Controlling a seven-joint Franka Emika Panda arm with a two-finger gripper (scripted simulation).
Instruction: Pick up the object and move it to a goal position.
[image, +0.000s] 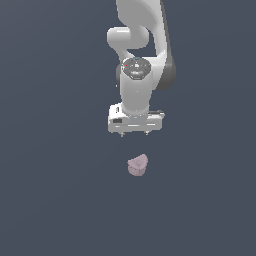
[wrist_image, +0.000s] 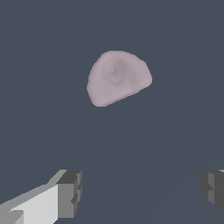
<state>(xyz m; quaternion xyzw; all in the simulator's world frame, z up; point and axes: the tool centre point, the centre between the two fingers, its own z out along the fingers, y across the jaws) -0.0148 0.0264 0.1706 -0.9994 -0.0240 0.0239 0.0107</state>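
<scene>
The object (image: 137, 165) is a small pale pink-mauve lumpy thing lying on the dark grey surface, just below the gripper in the exterior view. It also shows in the wrist view (wrist_image: 117, 77), rounded with one flatter side. My white gripper (image: 134, 134) hangs above it, pointing down, apart from it. In the wrist view the gripper (wrist_image: 142, 190) is open, its two dark-tipped fingers (wrist_image: 70, 192) spread wide with nothing between them.
The dark grey surface (image: 55, 190) spreads flat all around. The white arm (image: 142, 45) rises behind the gripper toward the top of the exterior view.
</scene>
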